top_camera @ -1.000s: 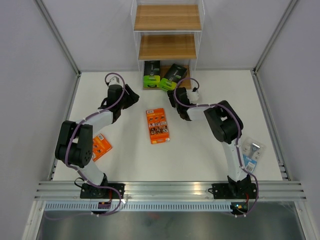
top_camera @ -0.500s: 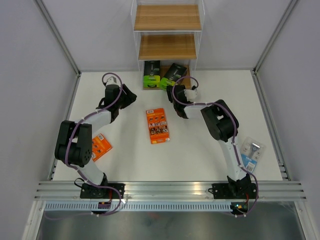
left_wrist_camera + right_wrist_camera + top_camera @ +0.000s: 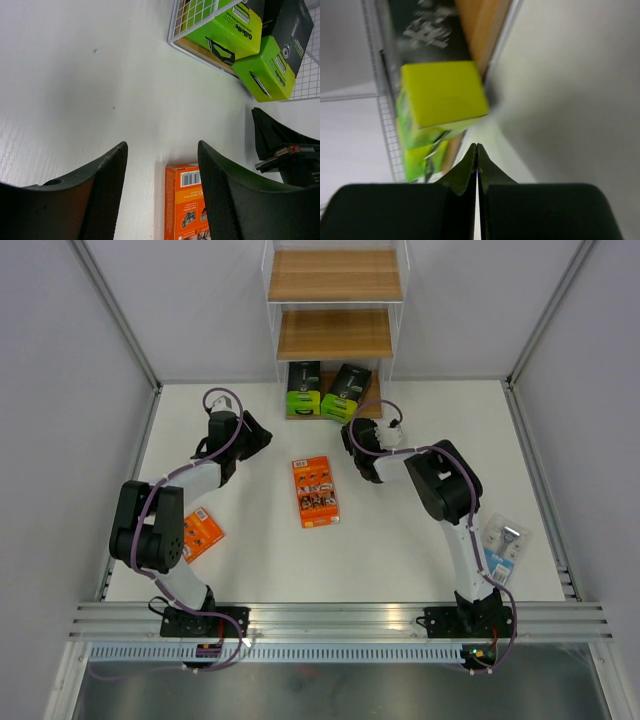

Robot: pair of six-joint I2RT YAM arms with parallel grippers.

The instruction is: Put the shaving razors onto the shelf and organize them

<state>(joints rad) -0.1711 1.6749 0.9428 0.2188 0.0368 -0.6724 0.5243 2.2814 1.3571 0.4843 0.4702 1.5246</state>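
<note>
The shelf (image 3: 335, 335) stands at the table's far edge. Two green-and-black shaving razor packs (image 3: 303, 390) (image 3: 344, 392) lie side by side on its bottom board. One orange pack (image 3: 315, 492) lies mid-table; another (image 3: 202, 532) sits partly under the left arm. A light blue blister pack (image 3: 503, 545) lies at the right. My right gripper (image 3: 477, 146) is shut on nothing, just in front of the right green pack (image 3: 442, 95). My left gripper (image 3: 161, 147) is open and empty, above the table beyond the orange pack's (image 3: 187, 205) barcode end.
Grey walls with metal rails close the table in on both sides. The shelf's white wire frame (image 3: 187, 15) edges the bottom board. My right gripper's black body (image 3: 280, 145) shows in the left wrist view, to the right of the orange pack.
My right gripper has closed and drawn back a little from the shelf. The right green pack now lies straighter and further onto the bottom board. The left gripper shifted slightly.
</note>
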